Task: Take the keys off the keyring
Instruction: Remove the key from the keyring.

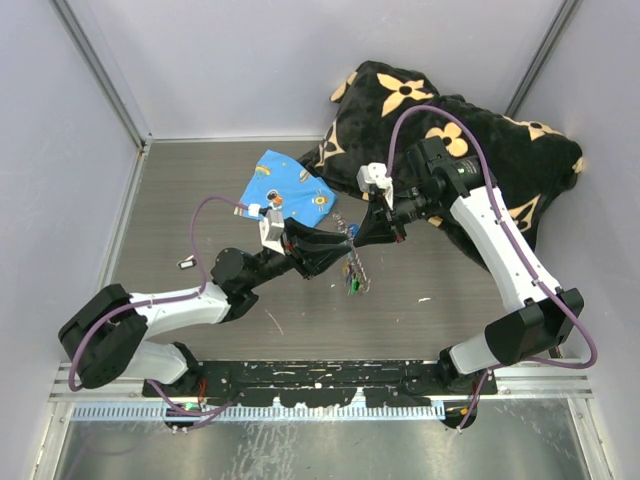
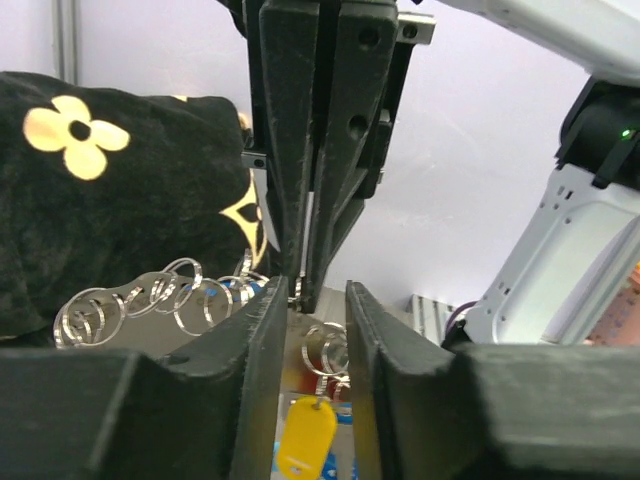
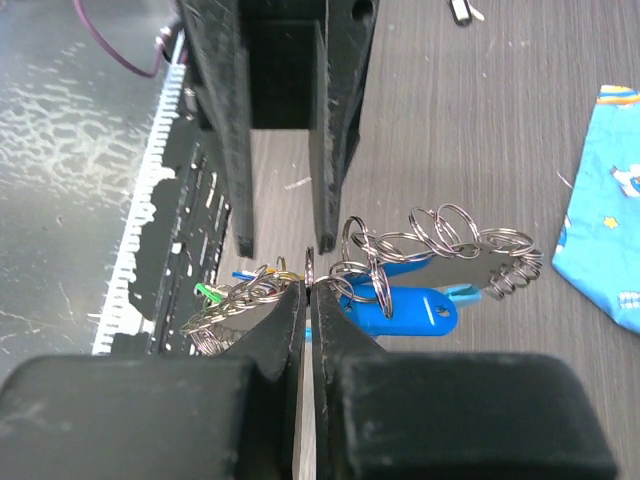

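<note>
You're looking at a grey ribbed table [image 1: 200, 200] with a black plush cushion [image 1: 480, 150], beige flower print, at back right and a crumpled blue printed cloth [image 1: 285, 188] beside it. The right gripper [image 3: 308, 288] is pinched almost flat on one thin steel ring of the keyring [image 3: 440, 235], a chain of shiny split rings trailing off sideways. The left gripper [image 3: 285, 242] meets it tip to tip, jaws narrowly parted, straddling that ring without gripping it. A glossy blue oblong tag [image 3: 405, 308] sits just beside the right fingertips. The keys [image 3: 235, 300] bunch on the other side, showing green and yellow bits, too tangled to count.
</note>
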You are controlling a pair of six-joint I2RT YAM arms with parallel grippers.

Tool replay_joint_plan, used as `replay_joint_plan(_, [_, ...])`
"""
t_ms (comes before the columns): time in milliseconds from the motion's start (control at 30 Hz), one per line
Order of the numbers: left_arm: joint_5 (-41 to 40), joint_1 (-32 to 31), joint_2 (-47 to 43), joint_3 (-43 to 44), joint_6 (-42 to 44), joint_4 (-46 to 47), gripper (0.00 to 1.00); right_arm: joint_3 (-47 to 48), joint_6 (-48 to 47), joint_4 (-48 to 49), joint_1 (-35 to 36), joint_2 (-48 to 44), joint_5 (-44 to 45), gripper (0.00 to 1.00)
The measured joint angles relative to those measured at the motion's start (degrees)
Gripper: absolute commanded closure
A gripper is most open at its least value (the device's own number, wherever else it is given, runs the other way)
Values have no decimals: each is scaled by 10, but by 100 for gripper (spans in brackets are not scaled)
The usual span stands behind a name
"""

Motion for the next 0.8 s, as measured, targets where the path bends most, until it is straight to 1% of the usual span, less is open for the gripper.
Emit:
replay_joint_plan(100, [5,4,-10,0,5,-9,59,11,7,-1,10,0,49,98])
replay_joint_plan(200, [18,8,-44,0,30,-54,58,33,10,-7,33,0,110,98])
replay_joint_plan(267, [32,10,-80,0,57,-105,57,53,9,-19,52,0,154,98])
replay_joint_plan(367, [55,10,-115,9,98,-176,61,84,3,-42,83,1,222,98])
replay_joint_plan(500, [80,8,-118,21,140,-236,66,115,0,-67,117,10,291,98])
replay_joint_plan(600, [83,0,-108,29,165,-259,70,121,0,-76,134,21,327,98])
replay_joint_plan(800, [72,-19,-78,48,199,-274,73,121,5,-83,146,32,366,99])
